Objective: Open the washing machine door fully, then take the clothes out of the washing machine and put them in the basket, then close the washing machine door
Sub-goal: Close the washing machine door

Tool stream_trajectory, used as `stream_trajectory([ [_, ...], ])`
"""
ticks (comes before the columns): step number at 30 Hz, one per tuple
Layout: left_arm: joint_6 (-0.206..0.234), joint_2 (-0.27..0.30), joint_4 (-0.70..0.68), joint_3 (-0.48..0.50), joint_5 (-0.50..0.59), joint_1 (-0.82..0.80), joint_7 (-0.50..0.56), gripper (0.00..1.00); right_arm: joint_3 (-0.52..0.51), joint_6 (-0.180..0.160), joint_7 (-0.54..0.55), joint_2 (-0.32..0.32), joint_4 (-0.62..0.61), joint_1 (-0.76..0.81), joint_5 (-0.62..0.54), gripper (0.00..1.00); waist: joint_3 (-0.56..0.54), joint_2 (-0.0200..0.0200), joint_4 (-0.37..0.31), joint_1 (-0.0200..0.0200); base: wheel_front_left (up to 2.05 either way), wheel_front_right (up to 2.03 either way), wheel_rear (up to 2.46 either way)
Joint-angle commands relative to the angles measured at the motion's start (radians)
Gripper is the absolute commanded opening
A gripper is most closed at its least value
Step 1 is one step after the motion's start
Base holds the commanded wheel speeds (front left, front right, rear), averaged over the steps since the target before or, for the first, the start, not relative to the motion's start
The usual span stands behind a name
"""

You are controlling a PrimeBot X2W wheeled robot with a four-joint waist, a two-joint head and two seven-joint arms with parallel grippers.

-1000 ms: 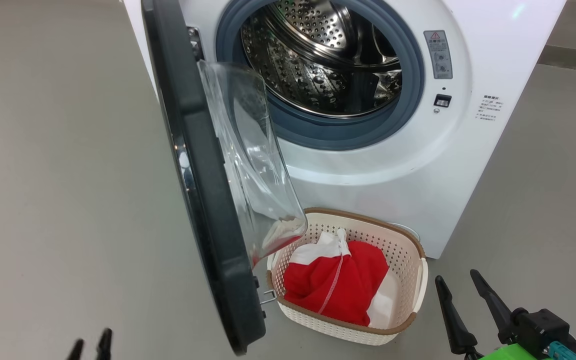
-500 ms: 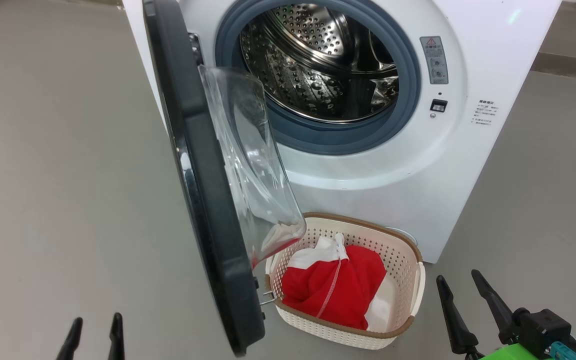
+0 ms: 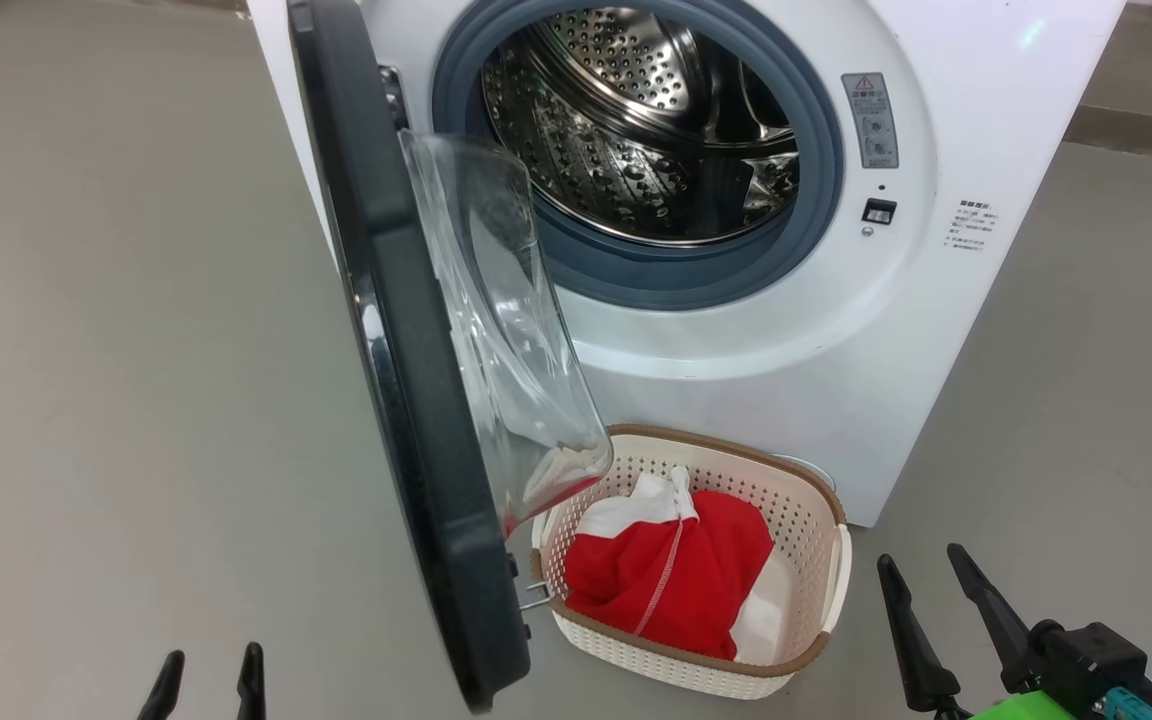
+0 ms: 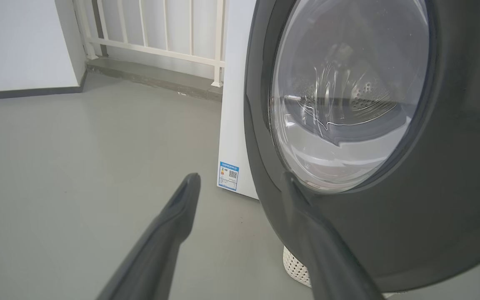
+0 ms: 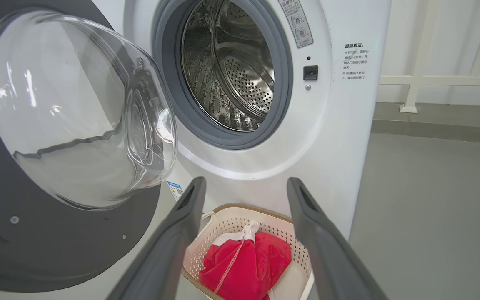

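While both gape empty, left tool (image 3: 213,655) and right tool (image 3: 919,556) point forward.

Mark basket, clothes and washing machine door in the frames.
basket (image 3: 666,668): head view, perforated front wall.
clothes (image 3: 706,570): head view, middle of red fabric.
washing machine door (image 3: 426,480): head view, black rim.

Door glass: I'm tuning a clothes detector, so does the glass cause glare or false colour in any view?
Head view: the glass shows a warped red-white smear of the clothes through its lower edge, and the drum glints. Left wrist view: the glass carries a distorted drum image. Right wrist view: bright streaks cross the glass, while the clothes look sharp.
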Motion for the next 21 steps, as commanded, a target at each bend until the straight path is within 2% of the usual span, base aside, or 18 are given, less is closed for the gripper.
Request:
stream_trajectory([
  [1,-0.006,0.016,-0.02,0.033,0.0,-0.025,-0.012,1.0,0.018,0.005,-0.006,-0.005,-0.025,-0.017,0.003,1.0,0.0,0.0,0.0,0.0,0.0,0.0,0.0],
  [11,-0.006,0.024,-0.035,0.025,-0.013,-0.037,-0.012,0.98,0.016,0.005,-0.006,-0.004,-0.024,-0.023,0.004,1.0,0.008,0.0,-0.002,0.0,0.0,0.0,0.0],
  [12,-0.006,0.025,-0.034,0.019,-0.032,-0.038,-0.012,0.54,0.016,0.005,-0.006,-0.004,-0.024,-0.024,0.004,1.0,0.009,0.0,-0.002,0.0,0.0,0.0,0.0],
  [14,-0.006,0.026,-0.036,0.012,-0.071,-0.043,-0.012,0.13,0.015,0.005,-0.006,-0.004,-0.023,-0.025,0.004,1.0,0.01,0.0,-0.003,0.0,0.0,0.0,0.0],
  [15,-0.006,0.027,-0.041,0.008,-0.086,-0.046,-0.012,0.0,0.014,0.005,-0.006,-0.004,-0.023,-0.026,0.004,1.0,0.011,0.0,-0.003,0.0,0.0,0.0,0.0],
  [21,-0.006,0.071,-0.095,0.007,-0.266,-0.081,-0.012,0.0,0.013,0.005,-0.006,-0.003,-0.023,-0.03,0.003,1.0,0.016,0.0,-0.005,0.0,0.0,0.0,0.0],
])
